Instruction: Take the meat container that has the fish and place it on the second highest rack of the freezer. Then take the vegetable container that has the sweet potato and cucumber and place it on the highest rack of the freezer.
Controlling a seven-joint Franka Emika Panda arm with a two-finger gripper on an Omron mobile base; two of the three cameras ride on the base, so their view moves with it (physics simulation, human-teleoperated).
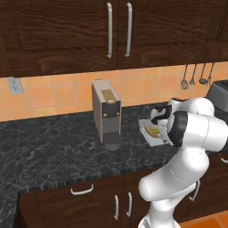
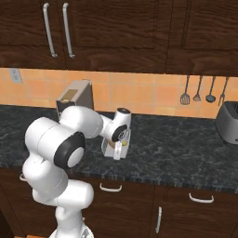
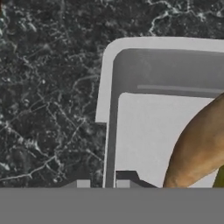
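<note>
The vegetable container point(image 3: 144, 131) is a shallow white tray on the black counter, right of the coffee machine point(image 1: 107, 113). In it lie the orange-brown sweet potato point(image 3: 197, 148) and a sliver of the yellow-green cucumber point(image 3: 220, 178). My gripper point(image 3: 101, 183) is shut on the tray's rim, one fingertip outside the wall and one inside. In the left base view the tray point(image 1: 149, 133) sits just beyond my forearm. In the right base view my gripper point(image 2: 118, 151) points down onto it. The freezer, its racks and the meat container with the fish are out of view.
A grey toaster point(image 2: 228, 122) stands at the counter's far right, below hanging utensils point(image 2: 200, 90). Dark wall cabinets point(image 1: 118, 31) hang overhead. The counter's front edge point(image 2: 153, 182) runs close below the tray.
</note>
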